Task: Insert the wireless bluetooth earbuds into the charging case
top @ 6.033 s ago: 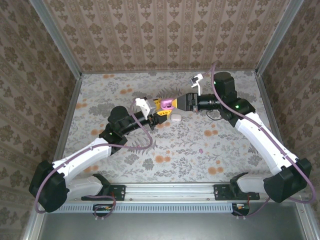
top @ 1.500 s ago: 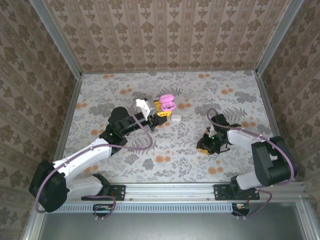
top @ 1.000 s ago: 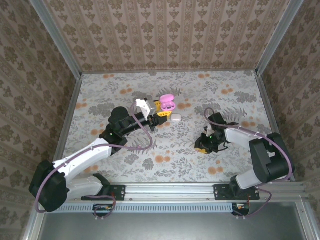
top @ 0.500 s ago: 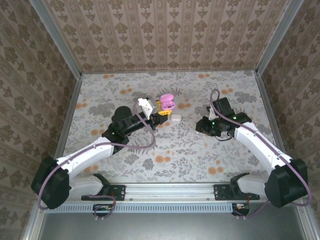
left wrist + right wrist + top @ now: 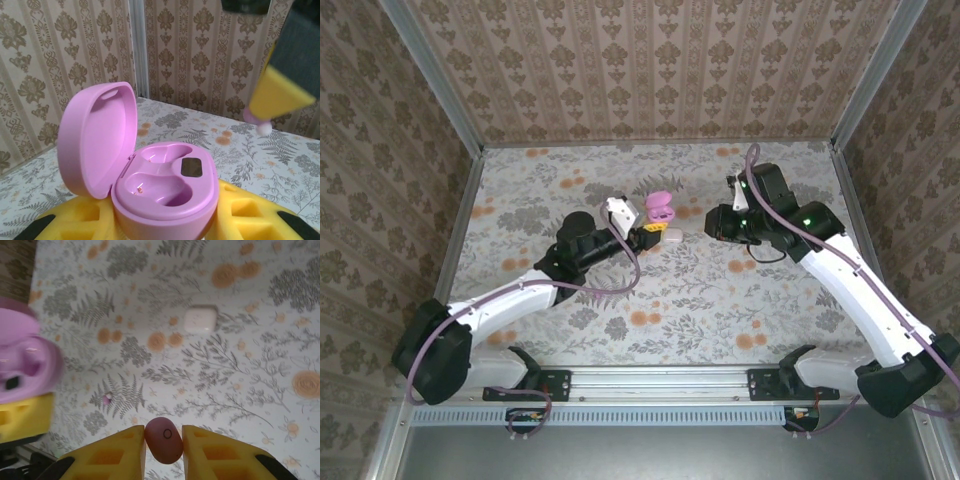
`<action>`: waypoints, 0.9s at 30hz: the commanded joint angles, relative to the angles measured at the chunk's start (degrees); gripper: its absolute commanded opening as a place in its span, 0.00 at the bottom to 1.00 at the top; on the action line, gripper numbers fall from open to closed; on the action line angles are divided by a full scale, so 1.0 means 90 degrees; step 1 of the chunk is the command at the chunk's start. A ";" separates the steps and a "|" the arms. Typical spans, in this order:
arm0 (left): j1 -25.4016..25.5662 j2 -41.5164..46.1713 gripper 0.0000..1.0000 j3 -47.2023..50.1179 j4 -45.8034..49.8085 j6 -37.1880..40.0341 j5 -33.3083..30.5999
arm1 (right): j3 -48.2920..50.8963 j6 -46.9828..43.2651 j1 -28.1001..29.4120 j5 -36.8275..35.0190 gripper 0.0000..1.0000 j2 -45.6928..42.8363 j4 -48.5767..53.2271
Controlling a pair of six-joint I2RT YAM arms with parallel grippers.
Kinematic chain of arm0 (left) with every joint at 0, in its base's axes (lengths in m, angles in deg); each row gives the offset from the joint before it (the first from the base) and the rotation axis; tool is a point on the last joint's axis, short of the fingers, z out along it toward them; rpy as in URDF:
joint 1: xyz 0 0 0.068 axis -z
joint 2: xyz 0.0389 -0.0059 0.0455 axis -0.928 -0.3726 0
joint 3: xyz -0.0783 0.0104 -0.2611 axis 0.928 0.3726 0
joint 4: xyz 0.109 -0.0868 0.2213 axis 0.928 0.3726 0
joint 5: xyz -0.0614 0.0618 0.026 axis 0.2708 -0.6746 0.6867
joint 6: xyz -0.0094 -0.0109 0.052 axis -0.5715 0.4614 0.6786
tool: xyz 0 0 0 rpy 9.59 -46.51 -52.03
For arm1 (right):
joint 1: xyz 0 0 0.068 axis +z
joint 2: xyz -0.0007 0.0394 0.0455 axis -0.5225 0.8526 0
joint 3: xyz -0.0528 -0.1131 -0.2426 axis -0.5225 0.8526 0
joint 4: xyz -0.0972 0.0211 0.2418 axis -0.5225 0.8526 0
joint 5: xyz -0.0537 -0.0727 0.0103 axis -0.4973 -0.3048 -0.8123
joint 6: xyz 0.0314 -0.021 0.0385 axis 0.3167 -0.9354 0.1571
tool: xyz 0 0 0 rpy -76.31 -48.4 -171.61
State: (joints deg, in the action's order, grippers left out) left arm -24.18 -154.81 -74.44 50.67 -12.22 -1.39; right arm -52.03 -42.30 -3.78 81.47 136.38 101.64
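Observation:
My left gripper (image 5: 653, 226) is shut on the pink charging case (image 5: 165, 187), which it holds upright between its yellow pads (image 5: 250, 215). The lid (image 5: 95, 140) stands open and both sockets are empty. In the top view the case (image 5: 660, 207) sits near the centre. My right gripper (image 5: 163, 442) is shut on a pink earbud (image 5: 163, 440), pinched between its yellow fingers. It hovers just right of the case (image 5: 22, 367), apart from it. From the left wrist view, that earbud (image 5: 260, 122) hangs at a yellow fingertip (image 5: 280, 95) to the upper right. My right gripper (image 5: 713, 222) faces left.
A closed white case (image 5: 200, 319) lies on the floral table (image 5: 670, 300), just below the pink case; it shows again as the white case (image 5: 672, 234). A tiny pink-and-white piece (image 5: 107, 398) lies on the table, too small to identify. Patterned walls enclose the table.
My right gripper rose from the table at the lower right and moved up and left toward the case, carrying the earbud. My left arm shifted the open case slightly to the right.

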 commanded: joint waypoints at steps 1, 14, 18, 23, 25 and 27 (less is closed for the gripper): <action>0.0133 -0.0063 0.32 -0.0204 -0.0147 0.0089 -0.0190 | -0.0505 -0.0031 0.0215 -0.0294 0.26 0.0187 0.0285; 0.0331 -0.0120 0.32 -0.0212 -0.0328 0.0130 -0.0291 | -0.1054 0.0023 0.0767 -0.0329 0.26 0.0681 -0.0162; 0.0350 -0.0096 0.32 -0.0221 -0.0312 0.0145 -0.0270 | -0.1123 -0.0010 0.0821 -0.0375 0.26 0.0717 -0.0267; 0.0380 -0.0100 0.32 -0.0248 -0.0303 0.0146 -0.0235 | -0.1180 -0.0083 0.0855 -0.0412 0.26 0.0849 -0.0359; 0.0377 -0.0100 0.32 -0.0247 -0.0307 0.0139 -0.0207 | -0.1183 -0.0125 0.0855 -0.0489 0.26 0.0898 -0.0384; 0.0381 -0.0091 0.32 -0.0261 -0.0312 0.0129 -0.0207 | -0.1225 -0.0168 0.0856 -0.0490 0.26 0.0952 -0.0406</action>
State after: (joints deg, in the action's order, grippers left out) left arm -21.17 -155.75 -74.70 49.75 -11.98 -3.68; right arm -61.36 -42.54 3.65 78.80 144.11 98.86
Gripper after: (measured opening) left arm 0.360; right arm 0.262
